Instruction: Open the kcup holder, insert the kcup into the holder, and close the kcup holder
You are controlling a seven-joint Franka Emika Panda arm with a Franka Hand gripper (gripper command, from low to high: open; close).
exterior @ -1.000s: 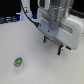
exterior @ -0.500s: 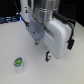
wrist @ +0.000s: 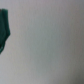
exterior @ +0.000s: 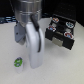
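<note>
Since the earlier frames: your arm has swung toward the exterior view's left and now fills the middle of that view, and the kcup that sat clear of it now lies just beside its lower end.
Arm: you see a pale, curved link running down from a grey cylinder at the top of the exterior view to the worktop area near the pod.
Tool: you cannot tell whether it is spread or pressed together; the arm's own body hides it in the exterior view, and the wrist view shows no fingers.
Kcup: small white pod with a green top, upright on the worktop, toward the exterior view's lower left, just beside the arm; contact cannot be judged.
Kcup holder: black boxy case at the exterior view's right, well apart from the pod, with round pod tops showing on its upper side.
Worktop: pale and plain.
Wrist view: mostly pale surface, with one blurred dark shape at the edge that you cannot identify.
</note>
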